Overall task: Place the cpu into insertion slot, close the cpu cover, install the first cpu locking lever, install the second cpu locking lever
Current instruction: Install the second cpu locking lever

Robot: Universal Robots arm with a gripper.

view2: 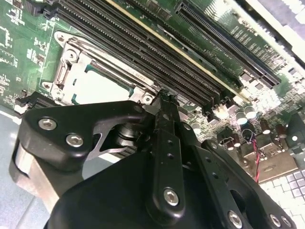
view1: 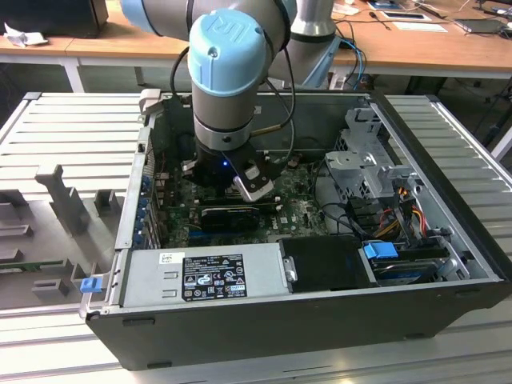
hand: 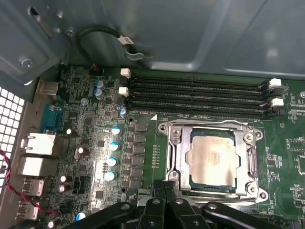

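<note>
Cpu (hand: 212, 160) seated in slot, cover (hand: 177, 157) down over it. Gripper (hand: 164, 187) fingers pressed together, empty, at socket edge. Step: lever install, judged. Needs precise push.

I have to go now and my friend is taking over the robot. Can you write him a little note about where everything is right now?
Gripper: shut, holding nothing, its tips right by the edge of the cpu cover.
The cpu already sits in the insertion slot on the green motherboard, inside the open computer case.
The cover frame lies down around the chip in both wrist views.
Done: cpu placed, cover looks lowered.
Left: the two locking levers; I cannot tell whether either is latched yet.
</note>
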